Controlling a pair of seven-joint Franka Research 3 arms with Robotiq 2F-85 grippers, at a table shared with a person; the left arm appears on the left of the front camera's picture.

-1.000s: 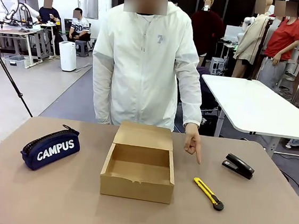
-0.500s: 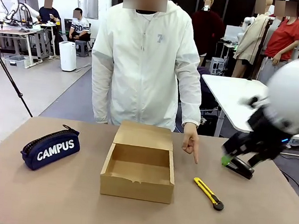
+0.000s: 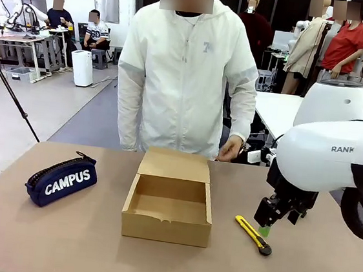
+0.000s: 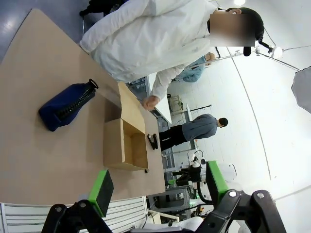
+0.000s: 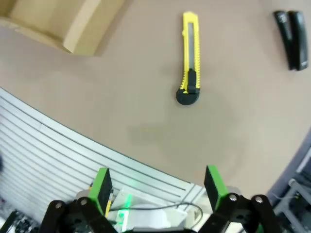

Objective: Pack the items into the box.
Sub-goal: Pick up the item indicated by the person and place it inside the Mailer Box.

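- Table: the box sat at mid-table with its flap lid tipped back toward the far edge. The inside was bare cardboard with nothing in it.
- Pouch: it lay toward the left edge, well apart from the box, with the "CAMPUS" lettering facing the near edge.
- Knife: it lay flat on the table to the right of the box, black end toward the near edge and apart from the carton wall.
- Stapler: in the right wrist view it lay on the table apart from the knife. In the left wrist view it showed past the box.
- Right gripper: it hung well above the table, short of the knife, with jaws spread wide and nothing between the pads (the wrist view put the knife ahead of the fingers, not between them).
- Left gripper: jaws were fully apart and empty, held off from the table, with the pouch and box far ahead of it.
- Person: they stood at the far edge in a white jacket, with one hand held at the waist behind the flap.
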